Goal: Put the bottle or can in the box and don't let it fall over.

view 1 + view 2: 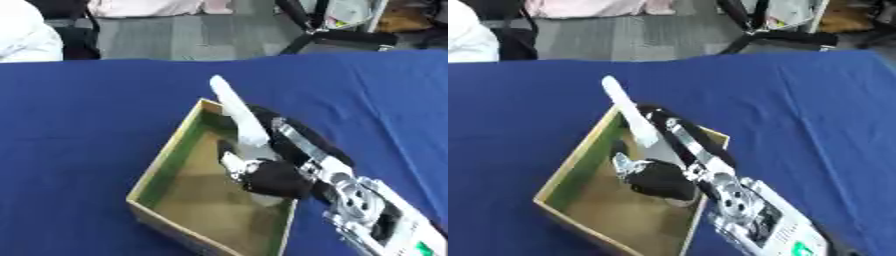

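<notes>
An open cardboard box (171, 159) with a green inner wall lies askew on the blue table. A long white bottle (238, 112) leans inside it, tilted, its top sticking up and left past the box's far rim. My right hand (273, 179) reaches in from the lower right and sits inside the box, fingers open on either side of the bottle's lower part. A pale patch under the hand may be the bottle's base, and whether it touches the box floor is hidden. My left hand shows in no view.
Blue cloth (79, 125) covers the table on all sides of the box. Past the far edge are grey floor, black chair legs (311, 35) and a person's white sleeve (26, 37) at the upper left.
</notes>
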Controlling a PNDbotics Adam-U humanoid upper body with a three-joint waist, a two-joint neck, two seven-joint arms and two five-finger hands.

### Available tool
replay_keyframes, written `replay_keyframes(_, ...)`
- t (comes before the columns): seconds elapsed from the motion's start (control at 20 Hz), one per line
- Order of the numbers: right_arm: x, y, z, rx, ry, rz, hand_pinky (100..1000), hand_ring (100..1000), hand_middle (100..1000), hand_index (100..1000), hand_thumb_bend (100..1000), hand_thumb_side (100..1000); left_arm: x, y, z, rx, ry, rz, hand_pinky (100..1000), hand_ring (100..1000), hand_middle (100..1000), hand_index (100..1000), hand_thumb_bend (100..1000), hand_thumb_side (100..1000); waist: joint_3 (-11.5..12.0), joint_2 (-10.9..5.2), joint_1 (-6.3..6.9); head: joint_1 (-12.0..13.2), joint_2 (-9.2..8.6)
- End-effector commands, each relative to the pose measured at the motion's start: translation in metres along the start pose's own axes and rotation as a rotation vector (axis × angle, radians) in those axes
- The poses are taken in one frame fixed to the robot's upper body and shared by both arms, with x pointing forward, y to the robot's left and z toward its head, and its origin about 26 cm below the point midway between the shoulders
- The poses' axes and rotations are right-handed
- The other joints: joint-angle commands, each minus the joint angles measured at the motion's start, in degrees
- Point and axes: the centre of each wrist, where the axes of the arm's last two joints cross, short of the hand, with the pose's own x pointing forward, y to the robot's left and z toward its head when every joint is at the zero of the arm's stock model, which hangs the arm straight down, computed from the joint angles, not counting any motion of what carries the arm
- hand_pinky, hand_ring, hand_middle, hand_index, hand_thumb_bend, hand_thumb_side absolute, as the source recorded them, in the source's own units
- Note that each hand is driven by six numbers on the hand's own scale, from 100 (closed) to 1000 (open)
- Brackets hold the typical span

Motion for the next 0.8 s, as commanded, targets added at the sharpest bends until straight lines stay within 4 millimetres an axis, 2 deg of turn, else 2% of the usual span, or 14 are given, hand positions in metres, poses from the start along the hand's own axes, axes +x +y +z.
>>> replay_keyframes(0.05,0.004,-0.009,0.003,0.017,-0.006,0.058,1000,1000,1000,1000,100,331,0.010,0.004,-0.004,-0.010,-0.037,-0.021,1000,1000,1000,787,100,597,0.03,-1.25,0.05,-0.16,-0.29)
replay_keyframes(0.15,0.003,-0.012,0.004,0.030,0.009,0.089,1000,1000,1000,1000,100,363,0.010,0.004,-0.004,-0.010,-0.036,-0.021,1000,1000,1000,788,100,597,0.02,-1.26,0.04,-0.21,-0.37)
replay_keyframes(0.3,0.002,-0.017,0.004,0.029,0.018,0.122,1000,1000,1000,1000,100,361,0.010,0.004,-0.004,-0.010,-0.034,-0.022,1000,1000,1000,788,100,597,-0.04,-1.26,0.05,-0.21,-0.40)
replay_keyframes(0.5,0.002,-0.023,0.005,0.044,0.008,0.135,1000,1000,1000,1000,100,283,0.009,0.004,-0.003,-0.010,-0.032,-0.024,1000,1000,1000,788,100,597,-0.11,-1.27,0.05,-0.21,-0.41)
replay_keyframes(0.8,-0.001,-0.032,0.007,0.056,0.009,0.126,1000,1000,1000,1000,100,259,0.009,0.005,-0.003,-0.008,-0.031,-0.027,1000,1000,1000,787,100,597,-0.25,-1.38,-0.01,-0.20,-0.51)
